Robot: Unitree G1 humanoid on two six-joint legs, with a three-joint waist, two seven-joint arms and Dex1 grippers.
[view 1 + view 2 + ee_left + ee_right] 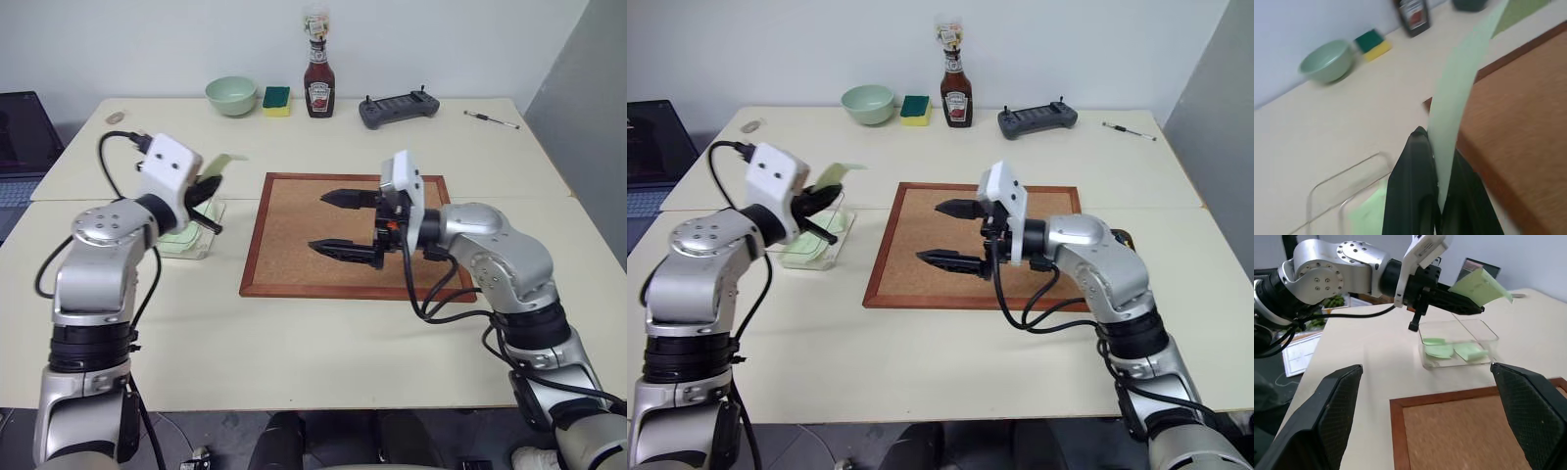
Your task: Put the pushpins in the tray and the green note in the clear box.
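Note:
My left gripper (214,184) is shut on the green note (221,162), which sticks up and away from its fingertips (1422,147). It hangs just above the clear box (1459,345), where two pale green papers lie on the bottom. My right gripper (318,221) hovers over the corkboard (294,259), pointing toward the box. Its fingers (1327,416) are spread wide open with nothing between them. The pushpins and the tray are hidden from view.
Along the table's far edge stand a pale green bowl (232,95), a green-and-yellow sponge (276,100), a ketchup bottle (318,83), a black controller (398,108) and a pen (492,119). A laptop (20,147) sits off the left side.

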